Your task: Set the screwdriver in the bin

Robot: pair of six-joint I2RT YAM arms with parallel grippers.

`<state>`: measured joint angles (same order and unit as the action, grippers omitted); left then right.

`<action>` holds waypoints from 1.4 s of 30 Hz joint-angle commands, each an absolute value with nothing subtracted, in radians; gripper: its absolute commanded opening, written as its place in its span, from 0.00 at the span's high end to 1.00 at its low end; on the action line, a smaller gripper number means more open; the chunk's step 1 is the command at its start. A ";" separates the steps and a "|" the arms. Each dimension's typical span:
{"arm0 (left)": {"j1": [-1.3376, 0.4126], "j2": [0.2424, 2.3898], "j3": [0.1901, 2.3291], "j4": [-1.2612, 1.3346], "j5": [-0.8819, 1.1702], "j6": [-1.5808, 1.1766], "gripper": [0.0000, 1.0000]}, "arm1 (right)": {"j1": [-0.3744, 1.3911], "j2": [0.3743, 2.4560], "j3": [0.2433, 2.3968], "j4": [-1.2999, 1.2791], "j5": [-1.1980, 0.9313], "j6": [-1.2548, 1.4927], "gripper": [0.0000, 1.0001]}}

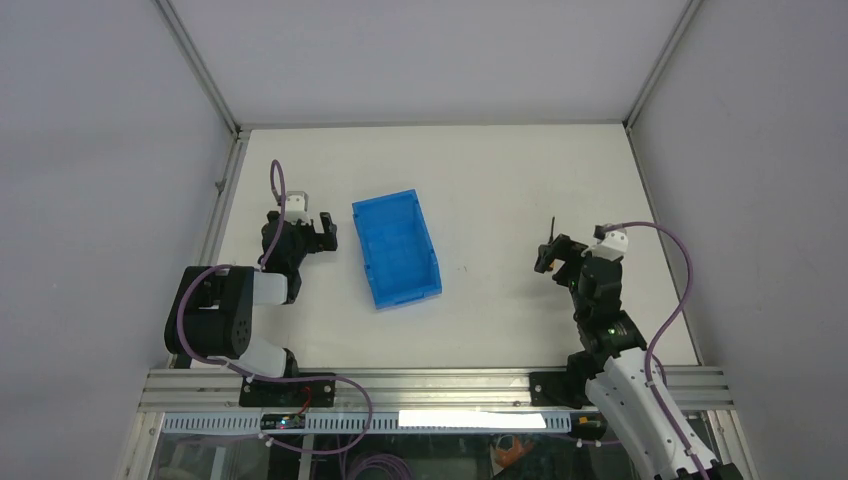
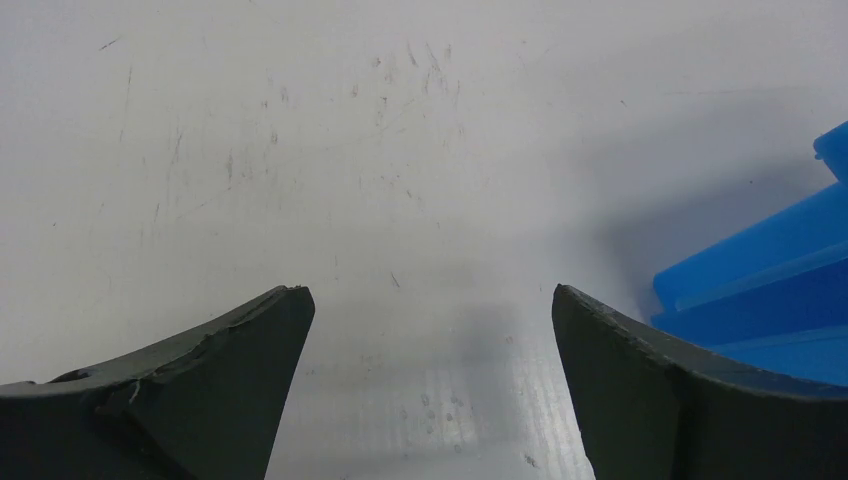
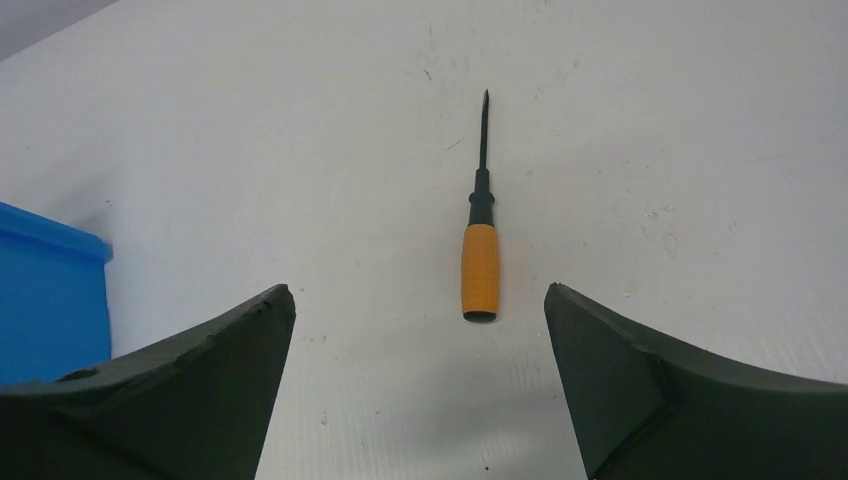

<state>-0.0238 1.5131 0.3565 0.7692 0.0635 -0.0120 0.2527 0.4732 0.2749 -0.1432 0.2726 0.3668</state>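
The screwdriver has an orange handle and a thin black shaft. It lies on the white table, shaft pointing away from me. My right gripper is open just behind the handle's end and does not touch it. In the top view only the shaft tip shows beyond the right gripper. The blue bin stands empty left of the table's middle. My left gripper is open and empty just left of the bin. Its wrist view shows the gripper over bare table, with the bin's wall at right.
The bin's corner shows at the left of the right wrist view. The table is ringed by grey walls and an aluminium frame at the near edge. Purple cables loop beside both arms.
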 commanded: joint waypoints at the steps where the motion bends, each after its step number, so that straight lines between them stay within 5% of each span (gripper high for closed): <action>1: -0.014 1.506 0.377 0.819 0.090 -0.020 0.01 | 0.253 0.488 0.323 -0.106 0.301 0.348 0.01; 13: -0.014 1.506 0.376 0.819 0.091 -0.020 0.01 | 0.253 0.675 0.816 -0.328 0.214 0.278 0.03; 23: -0.014 1.506 0.376 0.818 0.091 -0.020 0.01 | 0.166 1.486 1.693 -1.227 0.115 0.240 0.01; 32: -0.014 1.506 0.376 0.820 0.091 -0.020 0.01 | 0.088 1.836 1.555 -1.125 0.071 0.222 0.06; 42: -0.014 1.506 0.376 0.818 0.091 -0.020 0.01 | 0.066 2.021 1.418 -0.954 0.085 0.220 0.31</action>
